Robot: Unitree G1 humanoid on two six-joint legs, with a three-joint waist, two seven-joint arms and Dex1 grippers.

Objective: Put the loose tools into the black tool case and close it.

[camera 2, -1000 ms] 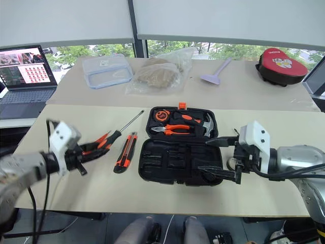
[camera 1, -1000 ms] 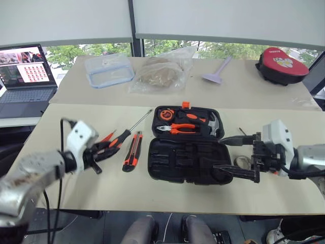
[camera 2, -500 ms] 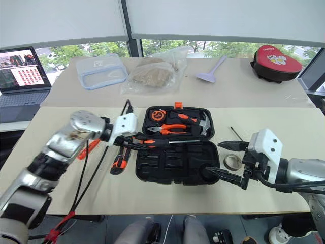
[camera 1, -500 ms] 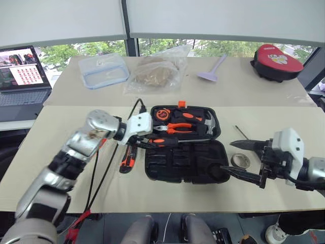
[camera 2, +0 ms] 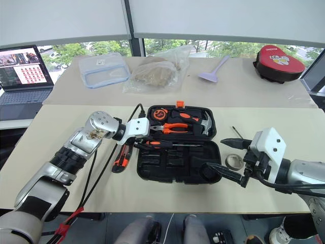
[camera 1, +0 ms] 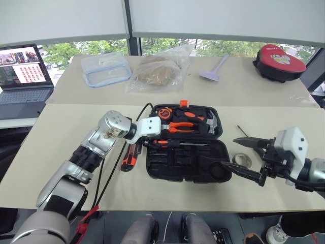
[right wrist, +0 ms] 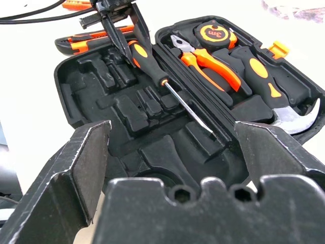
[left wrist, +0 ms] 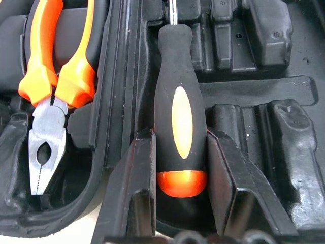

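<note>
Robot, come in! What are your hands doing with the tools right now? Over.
Left gripper clamps a black-and-orange screwdriver over the open black tool case. Right gripper open, empty, beside the tape roll. Utility knife lies outside the case.

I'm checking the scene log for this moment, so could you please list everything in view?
tool case: 1, black, open, near table centre
screwdriver: 2, one black-orange, over the case in left gripper, one on the table right of the case
pliers: 1, orange-handled, in the case
hammer: 1, in the case
tape measure: 1, orange-black, in the case
utility knife: 1, black-orange, left of the case
tape roll: 1, grey, right of the case
laptop: 1, far left
food box: 1, clear, far table
plastic bag: 1, far table
pouch: 1, red-black, far right
left gripper: shut on screwdriver
right gripper: open, beside the case
</note>
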